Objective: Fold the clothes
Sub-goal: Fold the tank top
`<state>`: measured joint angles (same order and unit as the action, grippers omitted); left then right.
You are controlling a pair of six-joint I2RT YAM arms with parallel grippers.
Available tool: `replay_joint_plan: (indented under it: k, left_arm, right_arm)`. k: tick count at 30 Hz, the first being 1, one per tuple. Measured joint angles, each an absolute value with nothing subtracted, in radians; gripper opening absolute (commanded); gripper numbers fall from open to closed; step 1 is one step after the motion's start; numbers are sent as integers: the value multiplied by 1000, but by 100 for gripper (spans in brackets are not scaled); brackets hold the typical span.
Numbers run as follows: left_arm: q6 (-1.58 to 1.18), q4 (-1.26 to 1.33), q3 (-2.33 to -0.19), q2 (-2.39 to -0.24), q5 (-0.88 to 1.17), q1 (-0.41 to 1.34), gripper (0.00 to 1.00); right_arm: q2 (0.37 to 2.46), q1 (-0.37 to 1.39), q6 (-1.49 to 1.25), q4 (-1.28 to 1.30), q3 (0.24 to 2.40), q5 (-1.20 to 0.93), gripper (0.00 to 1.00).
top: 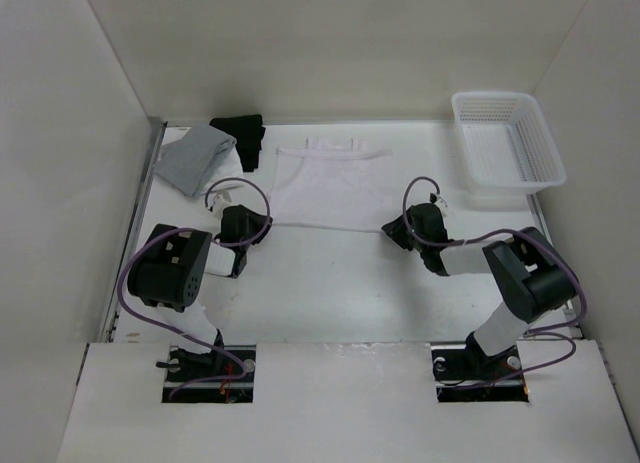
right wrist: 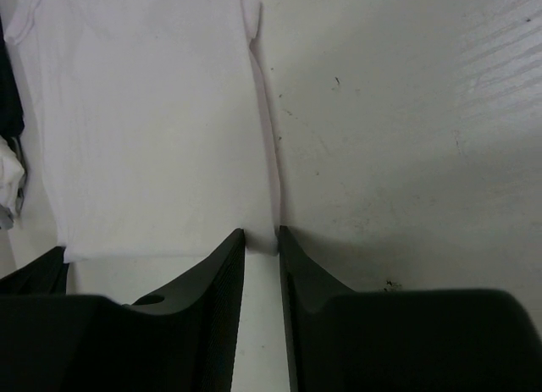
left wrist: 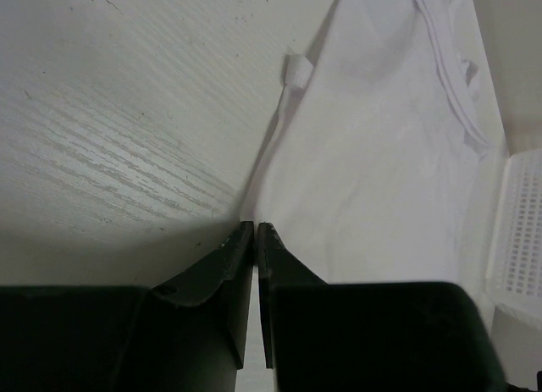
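The left gripper (left wrist: 255, 227) is showing its jaws drawn together to a thin sliver. The near hem corner of the white top (left wrist: 381, 155) is running straight into the tips, so it looks to be pinching that corner. The right gripper (right wrist: 261, 233) is standing with its jaws narrowly apart. The opposite hem corner is lying at the mouth of the gap, and I judge it is not clamped yet.

In the top view the top is lying flat on the table (top: 330, 283), with the straps pointing to 12 o'clock and the hem to 6 o'clock. Its long axis is running from 9 to 3. The hem is stretching from 9 to 3 o'clock between the two sets of jaws. From the left jaws the cloth is spreading toward 1 o'clock, and from the right jaws toward 11 o'clock. Neither arm is nearer, as each is sitting at its own corner.

The likely fold is asking both corners to travel together toward 12 o'clock, over the body to the straps. The right side is needing a firm pinch first, or the thin fabric may skew.

A grey garment (top: 195, 158) and a black garment (top: 243, 135) are lying at about 10 o'clock from the top. A white basket (top: 505, 143) is sitting at about 2 o'clock.
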<state>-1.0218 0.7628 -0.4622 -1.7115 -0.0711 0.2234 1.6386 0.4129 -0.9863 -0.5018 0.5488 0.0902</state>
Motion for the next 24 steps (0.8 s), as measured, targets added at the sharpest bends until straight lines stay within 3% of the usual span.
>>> replay_joint_plan:
  k: [6, 11, 17, 20, 24]
  left_arm:
    - [-1019, 763, -462, -1711, -76, 234, 6]
    - [-1013, 757, -462, -1705, -85, 243, 5]
    - [-994, 715, -456, -1629, -91, 255, 3]
    - [-959, 667, -449, -1504, -96, 271, 2]
    - [-884, 510, -445, -1164, -130, 323, 2]
  right_arm:
    - [1631, 413, -1002, -503, 538, 112, 22]
    - [1631, 413, -1000, -504, 533, 124, 6]
    - [1617, 413, -977, -529, 513, 150, 0]
    - [1485, 434, -936, -514, 457, 186, 0]
    - [1110, 531, -857, -388, 426, 244, 0]
